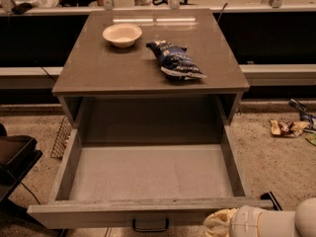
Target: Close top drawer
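The top drawer point(148, 174) is pulled far out of the grey cabinet toward me. Its pale grey floor is bare, and its flat front point(98, 215) with a small black bar handle point(150, 226) lies along the bottom edge of the camera view. My gripper point(221, 224) enters at the bottom right on a white arm point(266, 223). It sits just in front of the right part of the drawer front, to the right of the handle. The drawers below are hidden.
On the cabinet top point(98, 73) stand a white bowl point(122, 34) and a blue chip bag point(175, 60). A black object point(15, 157) stands at the left, with a wire basket point(61, 137) beside the cabinet. Wrappers point(287, 128) lie on the floor at right.
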Controlling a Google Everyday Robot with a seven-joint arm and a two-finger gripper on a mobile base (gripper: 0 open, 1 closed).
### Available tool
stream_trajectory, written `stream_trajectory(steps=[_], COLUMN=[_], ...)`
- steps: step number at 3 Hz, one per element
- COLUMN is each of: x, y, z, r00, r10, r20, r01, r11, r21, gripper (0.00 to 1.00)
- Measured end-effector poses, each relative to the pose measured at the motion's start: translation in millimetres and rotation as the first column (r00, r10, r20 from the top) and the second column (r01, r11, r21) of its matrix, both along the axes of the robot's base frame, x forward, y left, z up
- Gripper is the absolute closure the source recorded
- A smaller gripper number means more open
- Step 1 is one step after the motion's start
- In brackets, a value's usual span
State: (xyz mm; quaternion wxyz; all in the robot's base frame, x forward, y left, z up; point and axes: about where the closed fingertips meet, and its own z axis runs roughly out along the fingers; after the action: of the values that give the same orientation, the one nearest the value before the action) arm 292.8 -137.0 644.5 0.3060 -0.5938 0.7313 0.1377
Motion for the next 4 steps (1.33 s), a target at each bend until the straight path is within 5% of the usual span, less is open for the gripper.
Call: stream_trajectory(steps=[1,3,4], x=[27,20,48], y=[19,35,43], z=[0,-8,-8], r00=[0.9998,0.9999,0.999], r10=[0.013,0.012,0.036], r20=[0.017,-0.008,0.028], r01=[-0.013,-0.012,-0.036], r11=[1.0,1.0,0.999], r21=[0.005,0.003,-0.002], gripper=[1.0,1.0,1.0])
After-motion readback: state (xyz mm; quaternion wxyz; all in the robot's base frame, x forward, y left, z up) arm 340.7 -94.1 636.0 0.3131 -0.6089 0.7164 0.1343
